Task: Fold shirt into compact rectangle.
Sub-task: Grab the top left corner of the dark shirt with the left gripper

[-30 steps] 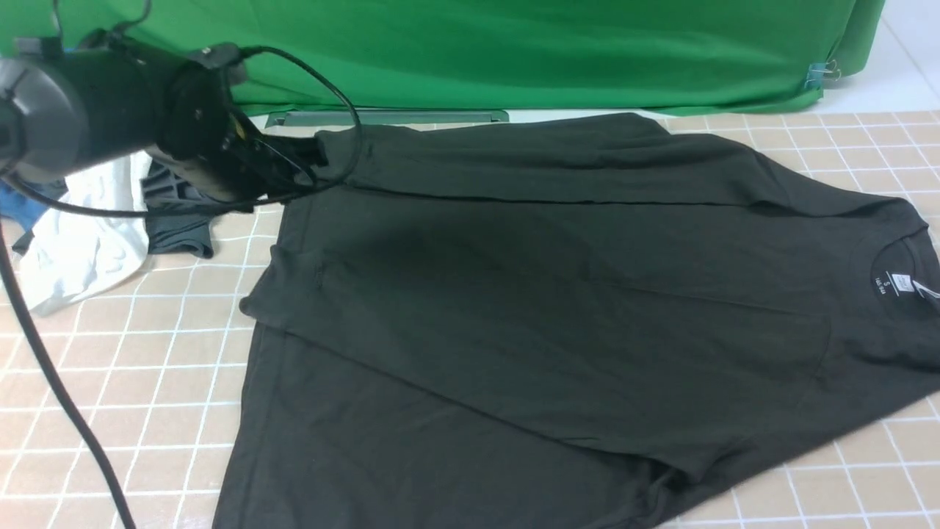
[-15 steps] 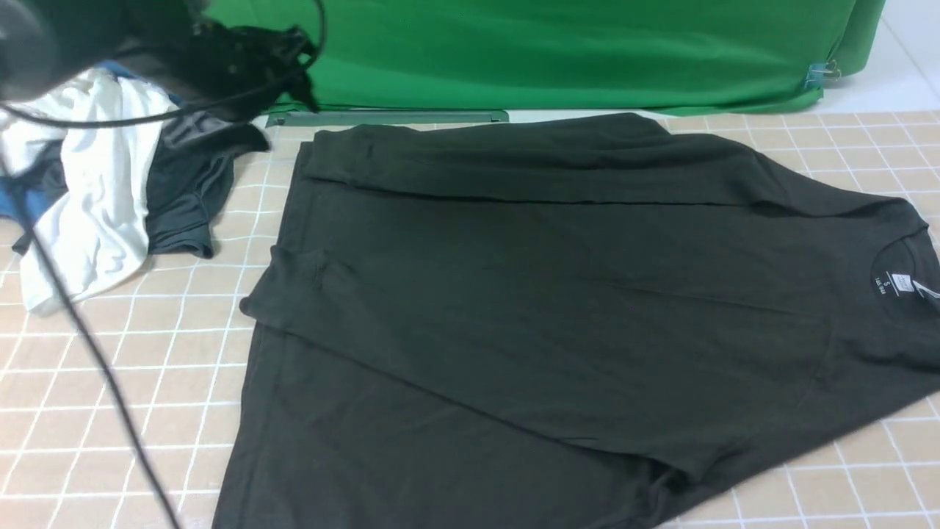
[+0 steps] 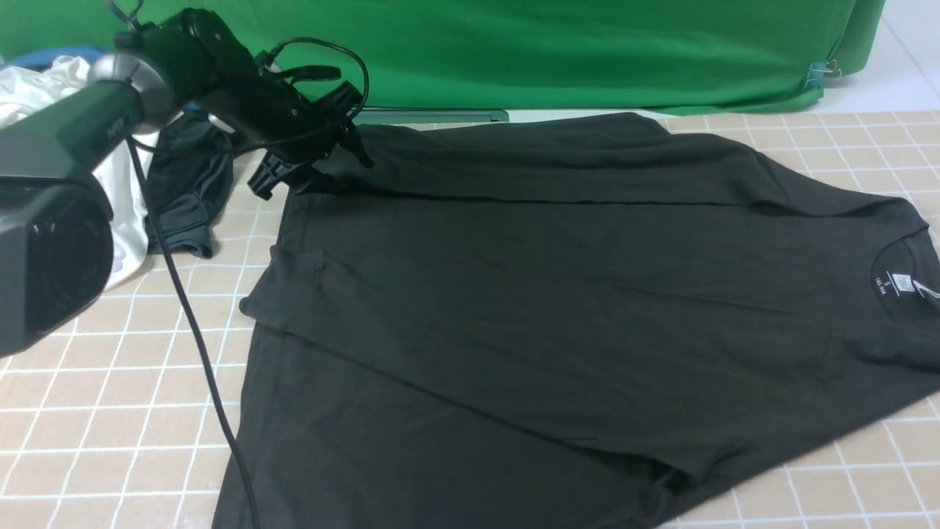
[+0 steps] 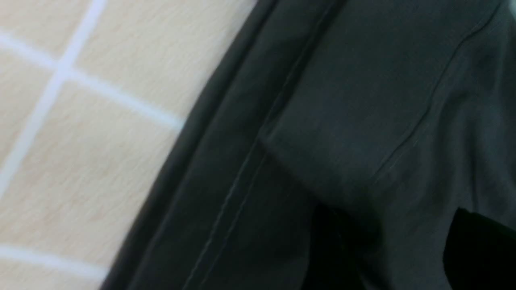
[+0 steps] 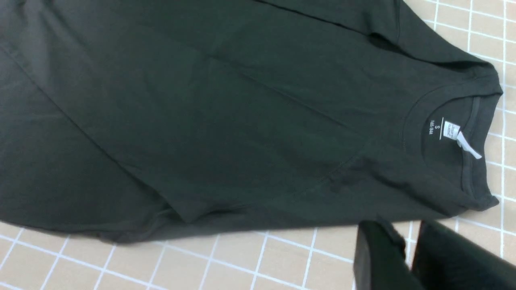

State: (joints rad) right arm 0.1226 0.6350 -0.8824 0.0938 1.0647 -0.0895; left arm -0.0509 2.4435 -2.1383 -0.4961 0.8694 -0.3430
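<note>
**A:** Shirt (image 3: 558,294) first: which way is it lying from your left claw (image 3: 312,160)?

**B:** It is spreading away from my left claw toward my right side and back toward me, flat on the tiled table (image 3: 132,382). Its long axis is running crosswise, with the hem at the claw's end and the collar (image 3: 897,283) at the far end from it. I am hovering right at the hem corner of the strip that is lying folded over along the edge farthest from me.

**A:** Which arm is sitting nearer that corner?

**B:** The left one, clearly. My right claw (image 5: 411,241) is hanging off the cloth, over bare tiles just beside the shoulder by the collar, well apart from that corner.

**A:** And the jaws?

**B:** On the left they are standing fairly wide, one finger on each side of the folded hem edge. Cloth is running between them, but I am judging that they are not pinching it yet. On the right they are sitting narrow, with only a slit showing, and are holding nothing.

**A:** So what is the coming move asking for?

**B:** I am guessing it is asking the left jaws to close on that corner before carrying it anywhere.
</note>
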